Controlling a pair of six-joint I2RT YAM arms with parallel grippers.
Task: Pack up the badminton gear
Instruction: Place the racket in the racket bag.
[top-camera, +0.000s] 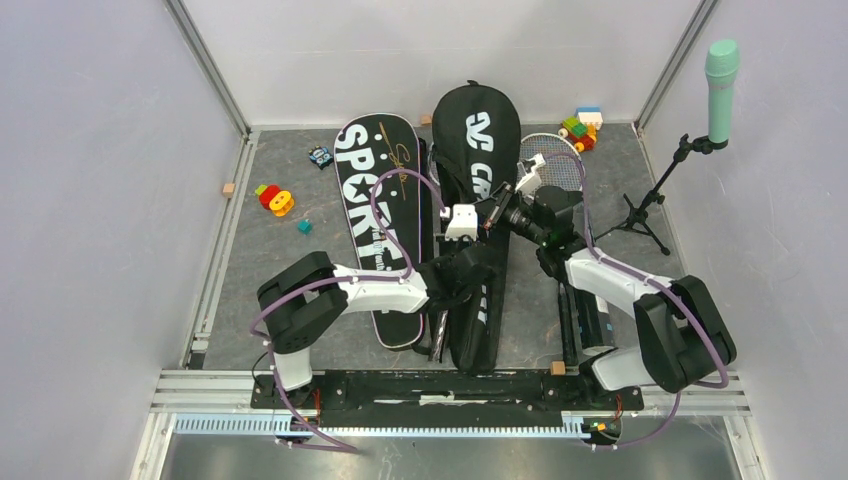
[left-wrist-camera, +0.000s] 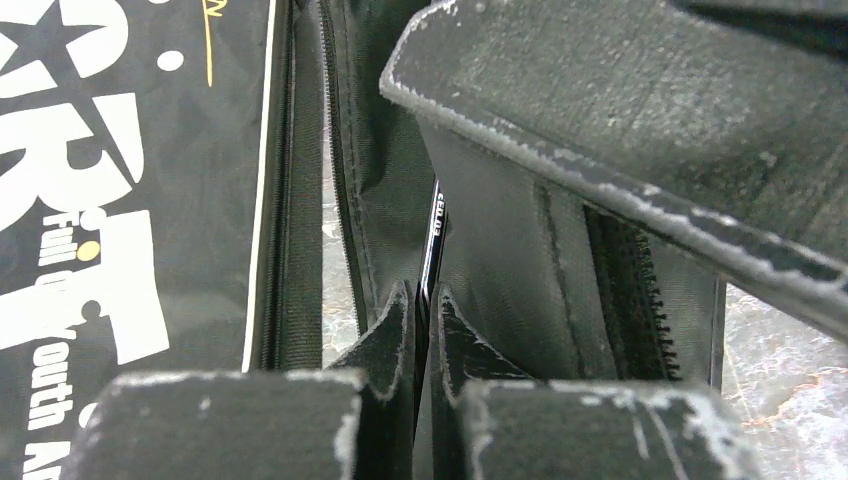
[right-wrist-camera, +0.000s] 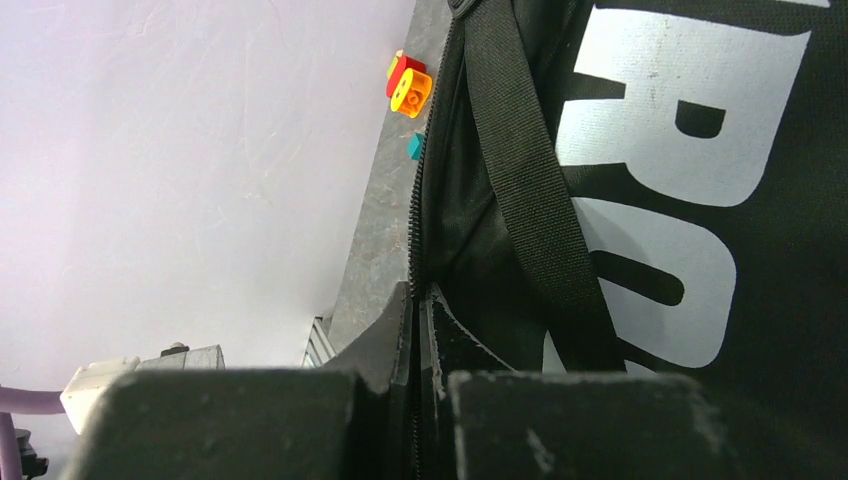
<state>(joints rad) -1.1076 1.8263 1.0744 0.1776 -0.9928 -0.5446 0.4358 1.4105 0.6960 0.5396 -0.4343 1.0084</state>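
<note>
Two black racket bags lie side by side: the SPORT bag (top-camera: 385, 215) (left-wrist-camera: 100, 200) on the left and the CROSSWAY bag (top-camera: 478, 140) (right-wrist-camera: 690, 190) in the middle. My left gripper (top-camera: 472, 268) (left-wrist-camera: 425, 300) is shut on the thin fabric edge at the CROSSWAY bag's lower part, beside its zipper (left-wrist-camera: 640, 290). My right gripper (top-camera: 497, 208) (right-wrist-camera: 418, 295) is shut on that bag's zipper edge (right-wrist-camera: 414, 240). A racket's stringed head (top-camera: 553, 160) shows to the right of the bag. A long black tube (top-camera: 568, 325) lies by the right arm.
A mint-green microphone (top-camera: 721, 70) on a black stand stands at the right wall. Toy blocks sit at the left (top-camera: 274, 198) (right-wrist-camera: 408, 85) and at the back right (top-camera: 580, 127). A small wooden block (top-camera: 229, 188) lies by the left rail.
</note>
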